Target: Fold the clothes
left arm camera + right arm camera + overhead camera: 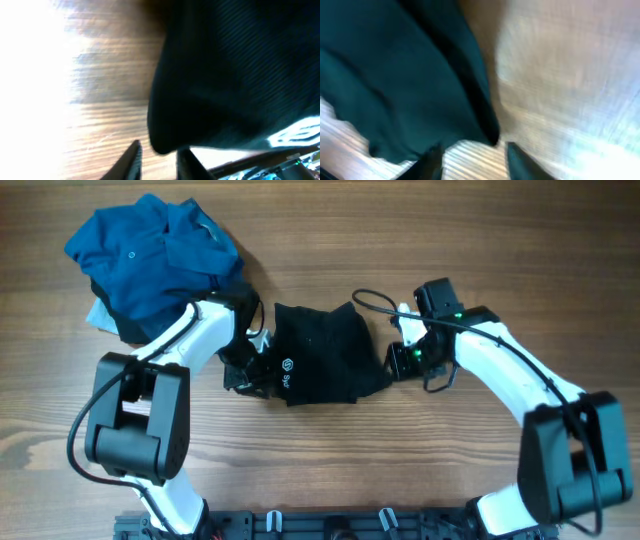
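A black shirt (320, 352) with a small white logo lies folded into a compact shape at the table's middle. My left gripper (247, 370) is at its left edge; in the left wrist view (157, 160) its fingers are open, with the shirt's edge (235, 75) just ahead of the tips. My right gripper (395, 362) is at the shirt's right edge; in the right wrist view (472, 160) its fingers are open with wood between them and the dark cloth (405, 85) just ahead. A teal-blue polo (155, 250) is heaped at the back left over a light-blue garment (100, 315).
The wooden table (350, 240) stretches around the shirts. A black rail (330, 525) runs along the front edge between the arm bases. A black cable (372, 300) loops near my right wrist.
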Robot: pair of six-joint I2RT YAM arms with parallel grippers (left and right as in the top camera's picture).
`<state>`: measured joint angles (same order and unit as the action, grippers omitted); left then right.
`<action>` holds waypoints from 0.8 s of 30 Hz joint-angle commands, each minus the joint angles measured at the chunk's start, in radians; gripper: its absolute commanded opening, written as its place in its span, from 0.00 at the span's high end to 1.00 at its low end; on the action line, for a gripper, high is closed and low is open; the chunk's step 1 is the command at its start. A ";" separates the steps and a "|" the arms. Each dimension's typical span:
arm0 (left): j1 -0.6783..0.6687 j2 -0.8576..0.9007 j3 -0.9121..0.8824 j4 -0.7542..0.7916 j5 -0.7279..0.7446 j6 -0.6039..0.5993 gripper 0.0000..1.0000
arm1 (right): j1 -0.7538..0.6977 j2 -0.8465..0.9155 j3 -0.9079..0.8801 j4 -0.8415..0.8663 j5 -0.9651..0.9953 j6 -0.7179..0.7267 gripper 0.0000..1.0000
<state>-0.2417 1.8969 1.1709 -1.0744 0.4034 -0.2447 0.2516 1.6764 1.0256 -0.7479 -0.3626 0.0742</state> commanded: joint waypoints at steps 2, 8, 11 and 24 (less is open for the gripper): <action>0.031 -0.138 0.028 -0.011 0.027 0.006 0.62 | -0.004 -0.090 0.074 0.117 -0.108 -0.046 0.54; 0.050 -0.233 0.029 0.143 0.026 0.006 0.48 | -0.003 -0.012 0.074 0.343 -0.155 0.009 0.55; 0.050 -0.217 0.026 0.282 0.018 0.006 0.51 | -0.002 0.067 0.074 0.430 -0.205 0.060 0.56; 0.028 -0.030 0.025 0.406 0.024 0.005 0.68 | -0.013 0.135 0.074 0.562 -0.419 0.093 0.95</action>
<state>-0.1993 1.8214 1.1885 -0.6720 0.4171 -0.2447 0.2512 1.8366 1.0893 -0.1852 -0.7456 0.1608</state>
